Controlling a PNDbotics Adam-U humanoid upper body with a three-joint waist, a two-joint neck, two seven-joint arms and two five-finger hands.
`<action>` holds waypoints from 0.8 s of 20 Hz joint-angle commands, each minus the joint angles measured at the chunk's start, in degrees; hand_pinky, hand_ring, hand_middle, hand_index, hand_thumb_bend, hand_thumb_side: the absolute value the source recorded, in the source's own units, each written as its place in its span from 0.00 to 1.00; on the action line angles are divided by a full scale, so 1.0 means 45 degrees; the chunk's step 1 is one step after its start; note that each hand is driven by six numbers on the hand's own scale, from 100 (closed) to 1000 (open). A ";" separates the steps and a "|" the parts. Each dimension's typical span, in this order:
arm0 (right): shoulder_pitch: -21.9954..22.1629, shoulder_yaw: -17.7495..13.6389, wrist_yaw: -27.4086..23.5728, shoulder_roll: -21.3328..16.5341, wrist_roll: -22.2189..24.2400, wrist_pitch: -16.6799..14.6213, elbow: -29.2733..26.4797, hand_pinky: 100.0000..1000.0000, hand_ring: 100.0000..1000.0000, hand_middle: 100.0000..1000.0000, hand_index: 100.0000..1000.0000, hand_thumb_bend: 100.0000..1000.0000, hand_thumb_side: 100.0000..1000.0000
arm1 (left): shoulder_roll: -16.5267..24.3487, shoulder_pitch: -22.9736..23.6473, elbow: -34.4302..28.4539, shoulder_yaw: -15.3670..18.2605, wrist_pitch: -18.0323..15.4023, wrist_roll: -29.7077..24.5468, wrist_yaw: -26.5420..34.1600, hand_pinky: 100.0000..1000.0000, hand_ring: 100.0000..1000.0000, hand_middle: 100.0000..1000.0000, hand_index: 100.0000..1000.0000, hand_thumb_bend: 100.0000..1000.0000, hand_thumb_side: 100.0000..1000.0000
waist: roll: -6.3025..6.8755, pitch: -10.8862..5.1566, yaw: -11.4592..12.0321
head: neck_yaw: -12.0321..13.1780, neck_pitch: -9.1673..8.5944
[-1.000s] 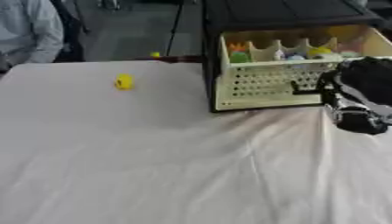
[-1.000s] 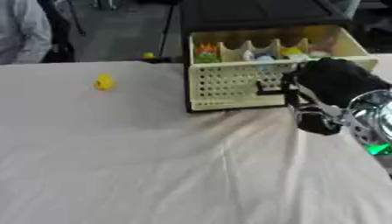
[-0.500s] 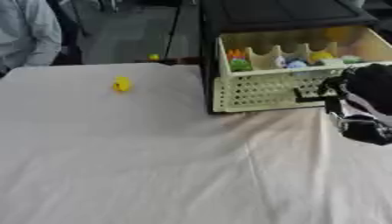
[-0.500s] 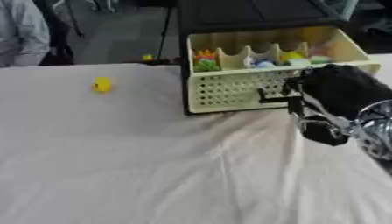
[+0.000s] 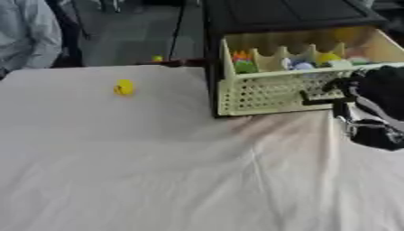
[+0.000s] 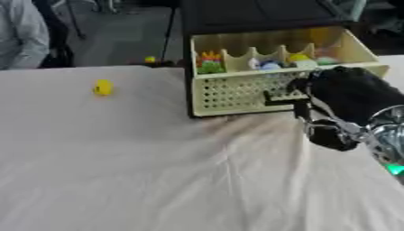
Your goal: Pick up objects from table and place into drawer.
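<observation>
Cream plastic, pierced with small holes across its front, makes up the drawer [image 6: 236, 92] that stands pulled out at the upper right of the frame, under a dark cabinet [image 6: 252, 16]. Several small coloured things already lie in its compartments: something green and orange [image 6: 209, 63] at the left end, bluish and pale pieces [image 6: 264, 64] in the middle, a yellow one [image 6: 298, 57] further right. Judging by that, a good share of the task looks done.

One piece is left on the white cloth of the desk [image 5: 158, 171]: a small yellow object [image 5: 124, 87] in the upper left of the frame, well clear of the drawer. Another little yellow thing [image 5: 157, 58] shows beyond the desk's far edge; what it is cannot be made out.

At the right side of the frame the right robot hand [image 6: 347, 97], black and bulky, sits at the handle on the drawer's front, below the rim. Whether its fingers are curled or straight cannot be told, and nothing can be seen held in it. The left robot hand shows in neither view.

The yellow object lies well apart from the right robot hand, across most of the desk's width and at about the same height in the picture. Fetching it would likely be the next job.
</observation>
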 commanded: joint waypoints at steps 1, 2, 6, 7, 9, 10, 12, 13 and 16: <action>-0.0101 -0.0286 -0.0335 -0.0437 -0.0512 -0.0266 -0.0201 0.00 0.00 0.10 0.81 0.00 0.11 | 0.0215 -0.0105 -0.0222 0.0158 0.0001 0.0020 0.0025 0.25 0.30 0.59 0.91 0.00 1.00 | 0.0011 -0.0227 -0.0029 | 0.0050 -0.0136; -0.0132 -0.0392 -0.0411 -0.0434 -0.0708 -0.0334 -0.0201 0.00 0.00 0.10 0.80 0.00 0.11 | 0.0227 -0.0109 -0.0222 0.0163 0.0001 0.0032 0.0022 0.25 0.30 0.59 0.91 0.00 1.00 | 0.0013 -0.0235 -0.0045 | 0.0073 -0.0112; -0.0291 -0.1055 -0.0963 -0.0423 -0.1852 -0.0393 -0.0201 0.00 0.00 0.10 0.79 0.00 0.10 | 0.0276 -0.0096 -0.0222 0.0191 -0.0003 0.0134 0.0027 0.25 0.30 0.59 0.92 0.00 1.00 | 0.0032 -0.0273 -0.0133 | 0.0232 -0.0042; -0.0328 -0.1250 -0.1136 -0.0423 -0.2225 -0.0371 -0.0201 0.00 0.00 0.10 0.78 0.00 0.10 | 0.0274 -0.0090 -0.0222 0.0193 -0.0003 0.0160 0.0035 0.25 0.30 0.59 0.92 0.00 1.00 | 0.0037 -0.0275 -0.0151 | 0.0268 -0.0029; -0.0364 -0.1606 -0.1478 -0.0430 -0.2936 -0.0352 -0.0201 0.00 0.00 0.09 0.77 0.00 0.10 | 0.0272 -0.0074 -0.0222 0.0193 -0.0003 0.0181 0.0041 0.25 0.30 0.59 0.92 0.00 1.00 | 0.0048 -0.0269 -0.0171 | 0.0338 -0.0012; -0.0363 -0.1817 -0.1588 -0.0457 -0.3293 -0.0346 -0.0201 0.00 0.00 0.09 0.77 0.00 0.10 | 0.0274 -0.0059 -0.0222 0.0200 0.0000 0.0190 0.0038 0.25 0.30 0.59 0.92 0.00 1.00 | 0.0053 -0.0264 -0.0178 | 0.0395 0.0009; -0.0340 -0.2147 -0.1908 -0.0457 -0.3908 -0.0399 -0.0201 0.00 0.00 0.09 0.76 0.00 0.10 | 0.0272 -0.0039 -0.0222 0.0219 0.0006 0.0216 0.0035 0.25 0.30 0.60 0.92 0.00 1.00 | 0.0067 -0.0252 -0.0177 | 0.0521 0.0060; -0.0331 -0.2307 -0.2133 -0.0464 -0.4198 -0.0446 -0.0201 0.00 0.00 0.09 0.76 0.00 0.09 | 0.0273 -0.0031 -0.0222 0.0229 0.0008 0.0233 0.0034 0.25 0.30 0.60 0.92 0.00 1.00 | 0.0073 -0.0247 -0.0178 | 0.0603 0.0084; -0.0349 -0.2791 -0.2875 -0.0487 -0.5035 -0.0601 -0.0201 0.00 0.00 0.09 0.72 0.00 0.09 | 0.0284 -0.0009 -0.0222 0.0247 0.0013 0.0272 0.0033 0.25 0.30 0.60 0.91 0.00 1.00 | 0.0094 -0.0232 -0.0194 | 0.0869 0.0167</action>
